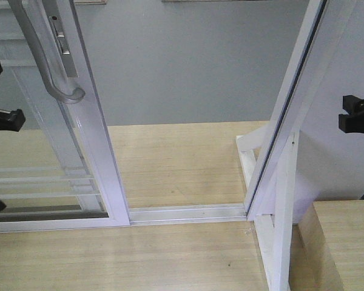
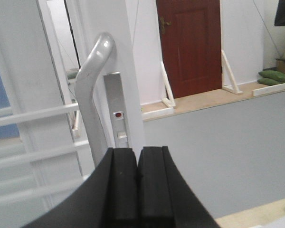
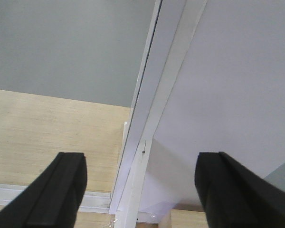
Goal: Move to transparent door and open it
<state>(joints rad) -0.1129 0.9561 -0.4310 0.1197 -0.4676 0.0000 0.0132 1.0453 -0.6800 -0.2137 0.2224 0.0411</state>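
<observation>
Two arms in view. Tall white-framed sliding glass door (image 1: 79,139) w/ thin white horizontal bars sits at left of the front view, slid partway open; its leading edge stands on the white floor track (image 1: 188,213). Long curved grey metal handle (image 1: 45,57) runs down the frame near that edge, lower end hooked outward. Open gap btw door edge and white jamb post (image 1: 288,115) at right, wooden floor (image 1: 176,157) and grey floor (image 1: 182,60) visible through it.

Left black gripper (image 2: 137,185): pads pressed together, nothing btw them, sitting just in front of the handle (image 2: 92,95) and grey lock plate (image 2: 118,114); can't tell if touching. Dark red wooden door (image 2: 190,45) far behind.

Right black gripper (image 3: 140,190): fingers spread wide, holding nothing, the jamb post (image 3: 147,118) seen btw them, well apart from the glass door. White angled brace (image 1: 255,176) at the jamb foot, pale wooden box (image 1: 346,242) just beside it at lower right.
</observation>
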